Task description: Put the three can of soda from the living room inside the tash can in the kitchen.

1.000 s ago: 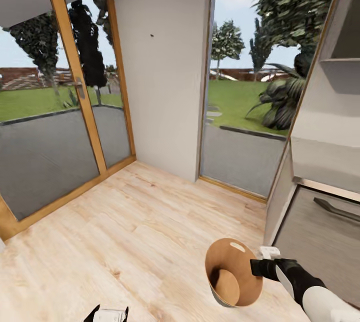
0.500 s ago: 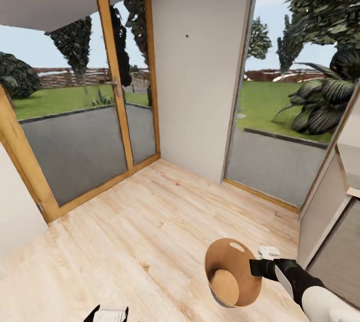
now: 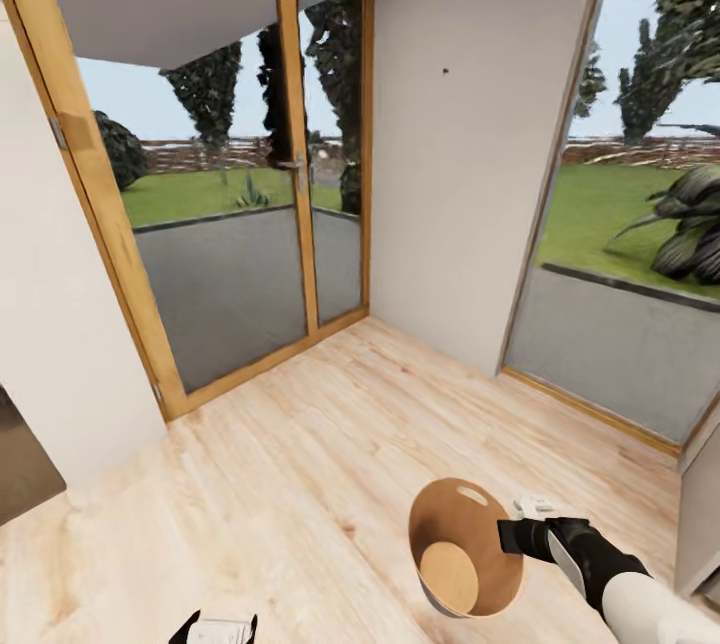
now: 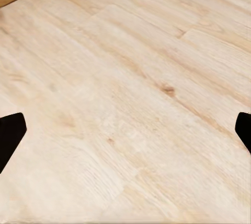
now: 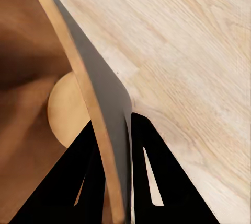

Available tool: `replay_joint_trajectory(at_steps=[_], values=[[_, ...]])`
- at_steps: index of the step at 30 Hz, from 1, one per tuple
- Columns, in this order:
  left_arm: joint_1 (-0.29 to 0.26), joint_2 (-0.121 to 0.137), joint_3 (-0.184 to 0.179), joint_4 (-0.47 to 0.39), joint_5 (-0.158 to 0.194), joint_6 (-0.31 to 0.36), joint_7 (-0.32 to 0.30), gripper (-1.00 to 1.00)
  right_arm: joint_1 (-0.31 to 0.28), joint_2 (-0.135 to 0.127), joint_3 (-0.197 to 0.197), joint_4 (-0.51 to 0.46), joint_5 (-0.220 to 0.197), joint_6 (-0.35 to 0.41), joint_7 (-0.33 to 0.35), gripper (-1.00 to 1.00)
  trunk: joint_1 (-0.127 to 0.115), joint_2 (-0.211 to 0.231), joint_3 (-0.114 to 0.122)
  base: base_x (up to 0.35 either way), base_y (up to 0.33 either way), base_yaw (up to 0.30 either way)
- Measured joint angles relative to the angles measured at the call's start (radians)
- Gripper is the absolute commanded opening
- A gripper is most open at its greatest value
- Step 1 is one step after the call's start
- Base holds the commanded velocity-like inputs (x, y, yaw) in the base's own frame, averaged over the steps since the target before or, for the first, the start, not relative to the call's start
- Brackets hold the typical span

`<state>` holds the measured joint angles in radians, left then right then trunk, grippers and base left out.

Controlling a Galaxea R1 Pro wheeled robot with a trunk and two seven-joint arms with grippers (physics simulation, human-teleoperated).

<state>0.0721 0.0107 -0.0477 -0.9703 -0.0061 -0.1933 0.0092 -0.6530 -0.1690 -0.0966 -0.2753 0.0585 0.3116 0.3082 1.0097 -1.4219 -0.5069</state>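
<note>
The right claw (image 3: 512,536) pinches the trash pail's (image 3: 455,564) rim, one finger inside, one outside; the left claw (image 4: 125,130) gapes wide, empty. While driving, I'd keep the pail level above the wood floor (image 3: 300,464).

pale plank floor (image 3: 300,444), seemingly bare

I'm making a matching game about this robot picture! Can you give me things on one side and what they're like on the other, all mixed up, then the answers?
Things:
1. Pail
2. Left gripper
3. Floor
4. Door frame

Descriptions:
A. Pale wood planks
B. Open, holding nothing
C. Orange-brown, around glass
D. Tan inside, its rim pinched by the right gripper

Pairs: 1-D, 2-B, 3-A, 4-C
</note>
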Motion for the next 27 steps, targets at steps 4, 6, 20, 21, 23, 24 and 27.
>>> replay_joint_trajectory(at_steps=[4,6,20,21,23,24,27], values=[[0.000,0.000,-0.004,0.006,0.000,0.000,0.000,1.00,0.000,0.000,0.001,0.000,-0.002,0.000,0.000,-1.00,0.000,0.000,0.000,0.000,0.250,0.248],[0.000,0.000,-0.004,0.005,0.001,0.000,0.000,1.00,0.000,0.001,0.001,0.000,-0.002,0.000,0.000,-1.00,0.000,0.000,0.000,0.000,0.115,0.248],[-0.001,0.000,-0.003,0.007,0.000,0.000,0.000,1.00,0.000,0.001,0.003,0.000,0.000,0.000,0.000,-1.00,-0.042,0.077,0.034,0.000,0.014,0.248],[-0.001,0.000,-0.003,0.007,0.000,0.000,0.000,1.00,0.000,0.001,0.004,0.000,0.000,0.000,0.000,-1.00,-0.046,0.084,0.038,0.000,0.001,0.248],[-0.002,0.000,-0.003,0.006,0.000,0.000,0.001,1.00,0.000,0.002,0.004,0.000,0.000,0.000,0.001,-1.00,-0.054,0.098,0.044,0.000,0.000,0.248],[-0.002,0.000,-0.003,0.006,0.000,0.000,0.001,1.00,0.000,0.002,0.004,0.000,0.000,0.000,0.000,-1.00,-0.057,0.105,0.047,0.000,0.000,0.248],[-0.002,0.000,-0.003,0.006,0.000,0.000,0.001,1.00,0.000,0.002,0.008,0.000,0.000,0.000,0.001,-1.00,-0.069,0.126,0.056,0.000,0.000,0.248]])
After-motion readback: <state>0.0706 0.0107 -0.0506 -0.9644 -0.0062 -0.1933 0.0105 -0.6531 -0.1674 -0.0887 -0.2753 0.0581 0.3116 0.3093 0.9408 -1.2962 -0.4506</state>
